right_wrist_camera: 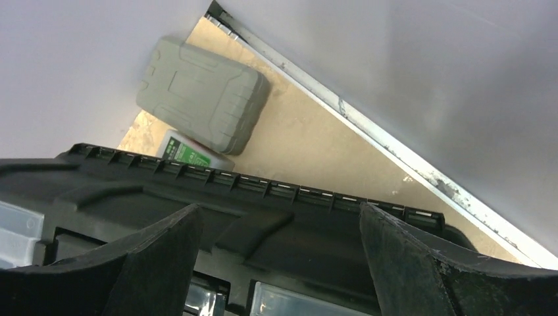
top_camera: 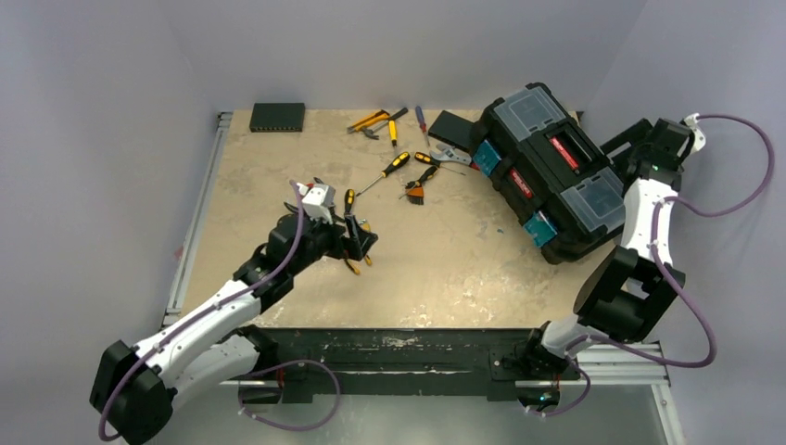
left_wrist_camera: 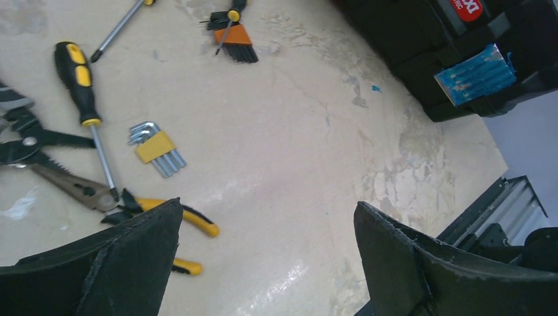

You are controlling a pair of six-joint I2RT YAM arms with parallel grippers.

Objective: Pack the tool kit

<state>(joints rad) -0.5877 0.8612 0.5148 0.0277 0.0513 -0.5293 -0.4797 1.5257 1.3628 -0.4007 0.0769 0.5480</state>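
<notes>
In the overhead view the large black plastic toolbox (top_camera: 551, 176) sat at the upper right of the beige table (top_camera: 445, 269), with yellow-black and red-handled hand tools (top_camera: 408, 153) scattered at upper centre. The left gripper (left_wrist_camera: 268, 207) hung with jaws spread wide and nothing between them, at the bottom of its wrist view, just beside yellow-handled pliers (left_wrist_camera: 99, 197), a yellow-black screwdriver (left_wrist_camera: 79, 76) and a yellow-clipped hex key set (left_wrist_camera: 156, 148). The right gripper (right_wrist_camera: 279, 210), equally wide and empty, hovered over the toolbox's rear edge, a small grey case (right_wrist_camera: 204, 102) beyond.
</notes>
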